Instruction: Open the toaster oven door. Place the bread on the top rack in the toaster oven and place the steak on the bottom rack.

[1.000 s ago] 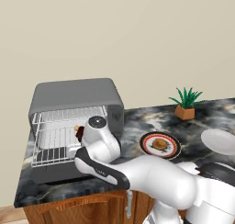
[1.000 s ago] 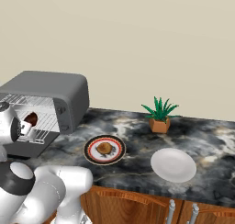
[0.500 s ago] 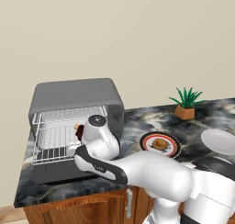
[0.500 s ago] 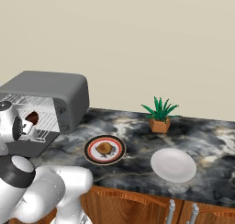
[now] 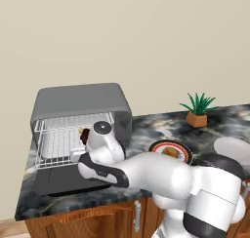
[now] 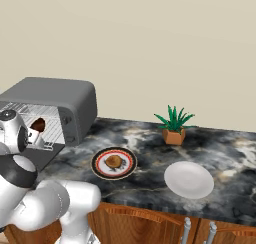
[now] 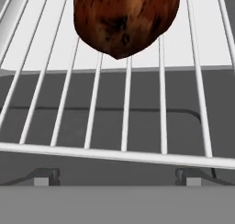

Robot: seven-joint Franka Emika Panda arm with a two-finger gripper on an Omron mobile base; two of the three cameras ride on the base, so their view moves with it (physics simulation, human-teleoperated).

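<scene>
now the steak lies on a rack, beyond the spread pincer.

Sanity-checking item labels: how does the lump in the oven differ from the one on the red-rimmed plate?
Colour: the steak is dark reddish-brown, while the bread is paler and golden-brown.
Place: the steak lies on a wire rack inside the toaster oven, while the bread sits on a plate on the counter.
Shared: both are small rounded lumps of similar size.
</scene>
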